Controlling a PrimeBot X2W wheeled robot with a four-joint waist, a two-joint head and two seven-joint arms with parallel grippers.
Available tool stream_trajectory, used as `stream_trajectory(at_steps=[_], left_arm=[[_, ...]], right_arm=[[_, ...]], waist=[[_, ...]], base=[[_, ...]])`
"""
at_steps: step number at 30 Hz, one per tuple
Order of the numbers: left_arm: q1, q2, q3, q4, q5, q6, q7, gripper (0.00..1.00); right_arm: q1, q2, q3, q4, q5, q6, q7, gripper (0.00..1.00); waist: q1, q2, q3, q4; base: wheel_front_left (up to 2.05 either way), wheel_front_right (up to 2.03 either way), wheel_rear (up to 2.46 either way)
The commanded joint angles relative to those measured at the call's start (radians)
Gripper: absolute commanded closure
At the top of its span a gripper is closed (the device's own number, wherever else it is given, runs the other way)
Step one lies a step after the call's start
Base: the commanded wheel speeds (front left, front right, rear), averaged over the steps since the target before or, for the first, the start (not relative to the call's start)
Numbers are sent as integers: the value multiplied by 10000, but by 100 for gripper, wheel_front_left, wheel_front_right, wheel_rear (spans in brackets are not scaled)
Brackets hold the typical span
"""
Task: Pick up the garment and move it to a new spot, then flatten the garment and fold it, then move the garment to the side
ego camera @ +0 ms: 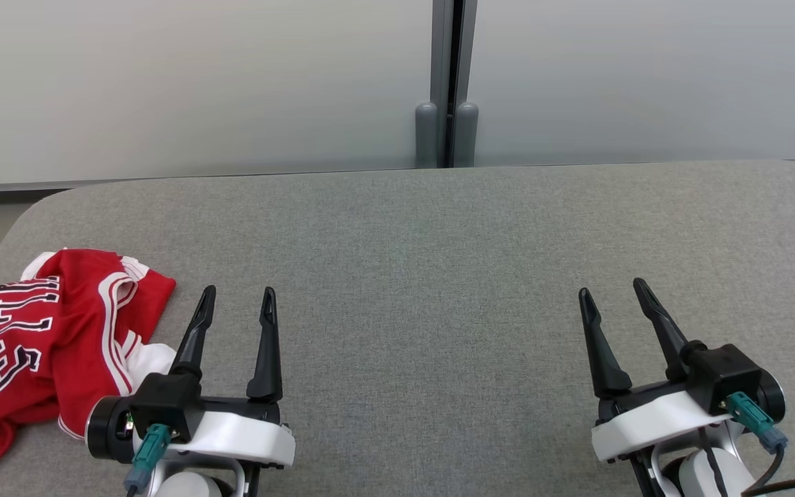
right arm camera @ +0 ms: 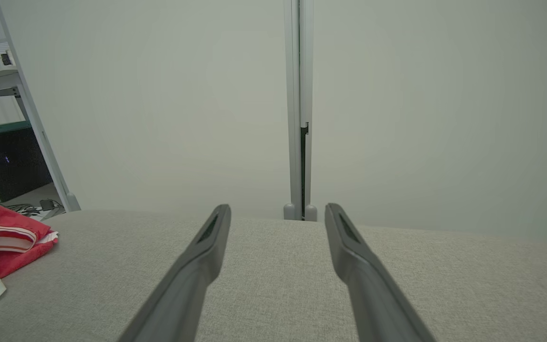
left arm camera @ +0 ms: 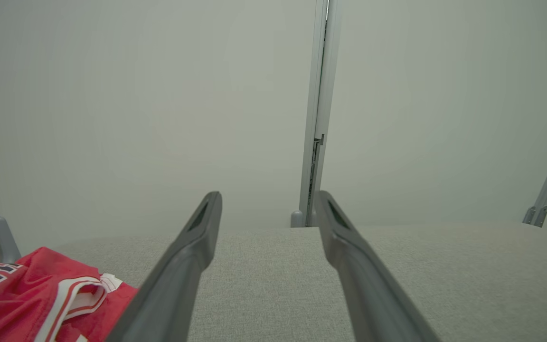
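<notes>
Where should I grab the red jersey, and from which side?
Probably the bunched white-trimmed armhole edge of the red jersey: it is the nearest raised fold. Bring the open left gripper down from the jersey's right; the rest lies flatter.

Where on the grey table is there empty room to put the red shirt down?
Bare: the middle of the table, between the left hand and right hand, back to the wall posts. Crowded: the left edge, where the red shirt lies crumpled beside the left hand.
</notes>
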Motion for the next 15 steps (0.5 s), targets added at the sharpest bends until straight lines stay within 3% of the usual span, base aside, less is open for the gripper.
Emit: stream_trajectory(at_steps=[1, 15], left_arm=[[-113, 49, 37, 13, -79, 3, -3, 0], [-137, 49, 41, 92, -155, 2, -3, 0]], right_arm=[[-83, -88, -27, -58, 6, 19, -71, 0], [-76, -86, -56, -43, 73, 20, -70, 0]], waist=[[0, 0, 4, 1], [0, 0, 31, 21]], base=[[0, 0, 0], [0, 0, 0]])
